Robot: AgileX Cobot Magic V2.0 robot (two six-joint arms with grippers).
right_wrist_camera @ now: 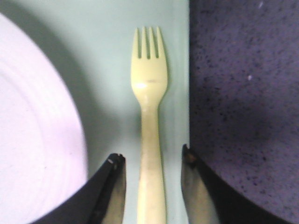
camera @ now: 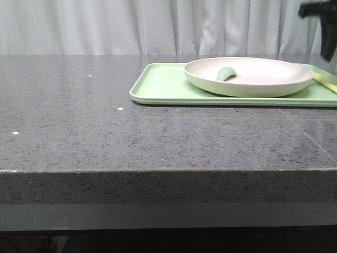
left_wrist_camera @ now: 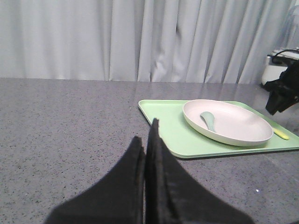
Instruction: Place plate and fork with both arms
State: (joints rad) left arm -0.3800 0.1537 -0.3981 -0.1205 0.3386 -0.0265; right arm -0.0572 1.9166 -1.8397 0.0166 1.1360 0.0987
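Spanning the whole front view, one grey speckled table (camera: 105,132) carries everything, with a pale curtain (camera: 105,26) behind it. One light-green tray (camera: 158,87) lies flat on the table's far right part. One plate (camera: 253,79) sits on the tray, filling most of its width. One grey-green spoon (camera: 226,74) lies inside the plate. One fork (right_wrist_camera: 148,140) lies flat on the tray, in the strip between the plate's rim and the tray's right edge.

The front view shows only a yellow end of the fork past the plate; the right wrist view shows it whole, four tines pointing away from the fingers. The left wrist view shows the spoon's bowl and handle plainly, where the front view shows only its bowl.

Left gripper (left_wrist_camera: 148,140): held well above bare table, well apart from the tray, its black fingers pressed together with nothing between them.

Right gripper (right_wrist_camera: 152,168): poised directly above the fork, fingers spread either side of the handle, not touching it. Only a dark part of this arm shows at the front view's top right corner.
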